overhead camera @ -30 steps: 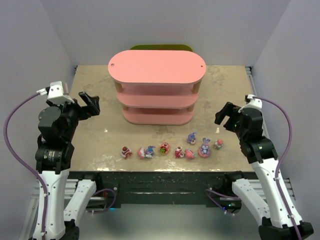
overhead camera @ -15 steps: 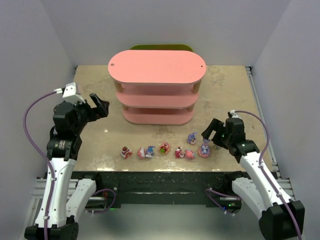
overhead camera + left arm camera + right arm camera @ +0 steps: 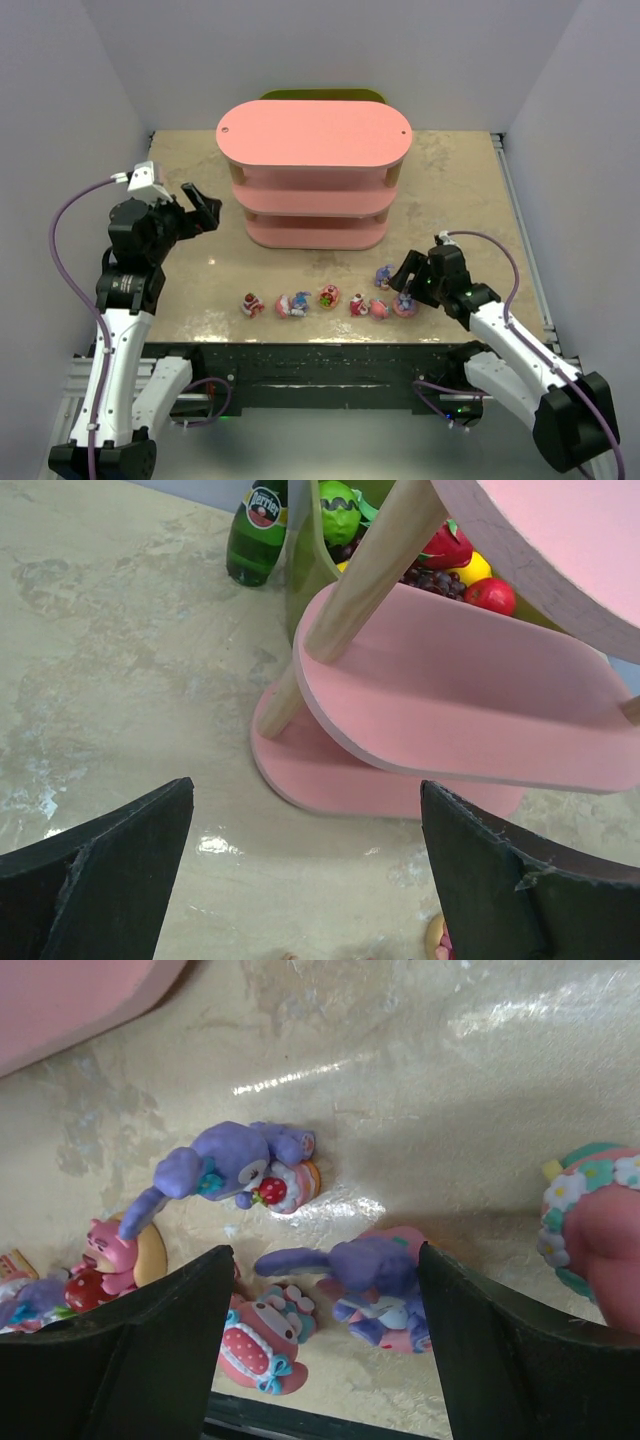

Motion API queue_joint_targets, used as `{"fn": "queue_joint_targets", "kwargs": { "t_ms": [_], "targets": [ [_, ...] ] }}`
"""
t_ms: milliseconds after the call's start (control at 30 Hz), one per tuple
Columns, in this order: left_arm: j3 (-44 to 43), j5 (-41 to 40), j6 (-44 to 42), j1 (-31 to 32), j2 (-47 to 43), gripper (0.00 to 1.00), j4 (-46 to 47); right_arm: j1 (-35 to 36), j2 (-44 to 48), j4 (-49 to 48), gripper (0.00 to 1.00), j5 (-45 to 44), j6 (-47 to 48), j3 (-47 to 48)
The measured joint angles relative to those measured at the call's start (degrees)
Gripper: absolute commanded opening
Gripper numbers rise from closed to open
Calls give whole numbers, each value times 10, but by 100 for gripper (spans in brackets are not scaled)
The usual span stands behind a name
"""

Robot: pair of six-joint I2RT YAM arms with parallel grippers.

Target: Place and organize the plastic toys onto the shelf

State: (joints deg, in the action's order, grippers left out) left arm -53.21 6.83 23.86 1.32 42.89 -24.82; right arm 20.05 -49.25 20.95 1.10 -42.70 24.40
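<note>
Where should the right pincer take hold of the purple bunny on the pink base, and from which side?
Grip the purple bunny across its rounded body, from above: it sits between the fingers of the right pincer. Its long ear juts sideways, probably too thin to hold.

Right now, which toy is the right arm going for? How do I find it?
Find the big pink shelf, then the row of little toys in front of it. Near the row's right end, between the right gripper's open jaws, sits a purple bunny on a pink base; the other purple bunny holds a red berry.
</note>
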Motion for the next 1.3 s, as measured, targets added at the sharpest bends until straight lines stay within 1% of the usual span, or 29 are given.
{"fn": "queue_joint_targets", "kwargs": {
  "t_ms": [100, 167, 300, 433, 533, 667, 700, 767, 800, 900, 1000, 1100, 1167, 1300],
  "targets": [
    [2, 3, 7, 0, 7, 100, 0, 13, -23, -6, 76, -12, -11, -7],
    [7, 5, 11, 0, 7, 100, 0, 14, -33, -11, 74, -26, -14, -8],
    [10, 9, 12, 0, 8, 100, 0, 17, -36, -14, 68, -45, -19, -12],
    [10, 12, 13, 0, 8, 100, 0, 21, -36, -23, 66, -49, -24, -16],
    [10, 14, 13, 0, 7, 100, 0, 21, -36, -35, 63, -51, -27, -24],
    [10, 16, 13, 0, 7, 99, 0, 24, -37, -46, 50, -59, -31, -33],
    [10, 16, 13, 0, 7, 100, 0, 24, -37, -45, 41, -62, -32, -34],
    [10, 17, 13, 0, 7, 100, 0, 25, -37, -42, 30, -66, -34, -35],
    [10, 18, 13, 0, 7, 99, 0, 25, -37, -41, 18, -67, -38, -36],
    [10, 20, 13, 0, 7, 100, 0, 28, -33, -36, 1, -78, -44, -36],
    [10, 21, 13, 0, 7, 100, 0, 30, -21, -13, 0, -95, -46, -33],
    [10, 23, 16, 0, 7, 99, 0, 31, 0, 31, 0, -124, -43, -7],
    [10, 24, 17, 0, 7, 99, 0, 31, 8, 57, 0, -146, -35, 31],
    [10, 26, 20, 0, 7, 100, 0, 31, 6, 79, 0, -178, -2, 123]
  ]
}}
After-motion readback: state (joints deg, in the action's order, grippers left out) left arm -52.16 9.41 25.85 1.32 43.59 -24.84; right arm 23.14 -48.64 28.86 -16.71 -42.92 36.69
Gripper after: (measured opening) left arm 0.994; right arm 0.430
